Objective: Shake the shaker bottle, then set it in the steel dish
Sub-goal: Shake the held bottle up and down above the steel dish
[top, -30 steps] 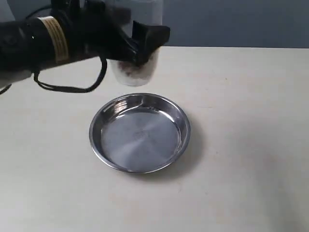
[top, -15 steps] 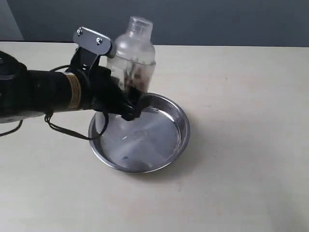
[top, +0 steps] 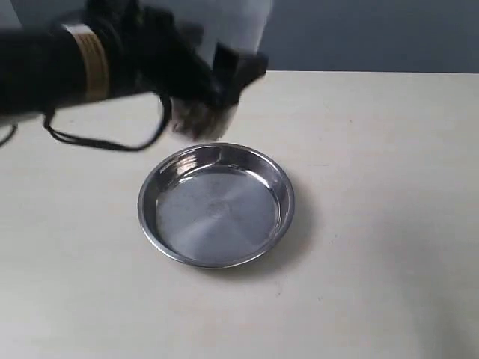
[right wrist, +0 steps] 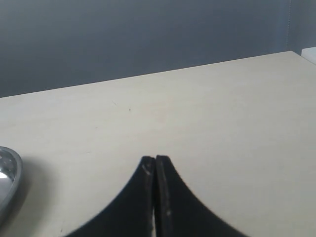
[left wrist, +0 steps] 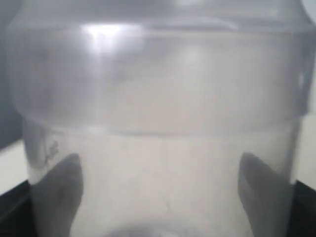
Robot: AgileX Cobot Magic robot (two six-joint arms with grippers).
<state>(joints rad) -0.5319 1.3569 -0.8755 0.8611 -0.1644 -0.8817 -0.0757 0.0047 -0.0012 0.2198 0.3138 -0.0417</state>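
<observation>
From across the room, the left tool point(top: 215, 88) is clamped on the blurred bottle point(top: 196, 120), held aloft just behind the dish point(top: 215, 211) on the bench point(top: 374, 194). Left wrist: the bottle fills the view. Right wrist: the right tool point(right wrist: 155, 185) is pressed together over the bench.

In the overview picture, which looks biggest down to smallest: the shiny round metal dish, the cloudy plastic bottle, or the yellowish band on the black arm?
1. Shiny round steel dish.
2. Frosted plastic shaker bottle. It is blurred, partly hidden and cut off above, so this rank is unsure.
3. Yellowish label band.
</observation>
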